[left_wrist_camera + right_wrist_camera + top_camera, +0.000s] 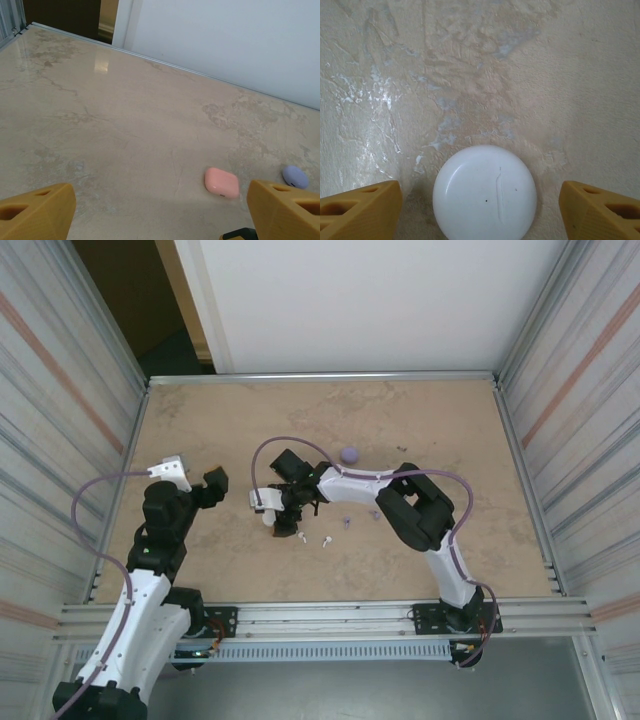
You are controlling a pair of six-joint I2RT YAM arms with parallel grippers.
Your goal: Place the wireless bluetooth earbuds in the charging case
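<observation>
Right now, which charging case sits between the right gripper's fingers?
The white round case, between the open jaws of the right gripper; the pink case and purple case lie elsewhere.

White case (485,192), pink case (222,182), lilac case (295,176); table (125,125) marbled beige.

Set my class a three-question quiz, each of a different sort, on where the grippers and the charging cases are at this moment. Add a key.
1. True or false: the round white charging case lies between the yellow fingers of the right gripper, with a gap on each side.
2. Which two closed cases lie on the beige marbled table ahead of the left gripper?
A) a pink rounded-square case and a purple oval case
B) a black case and a green case
C) two white cases
3. Fill in: the left gripper stands open and holds ____.
Key: 1 true; 2 A; 3 nothing.
</observation>
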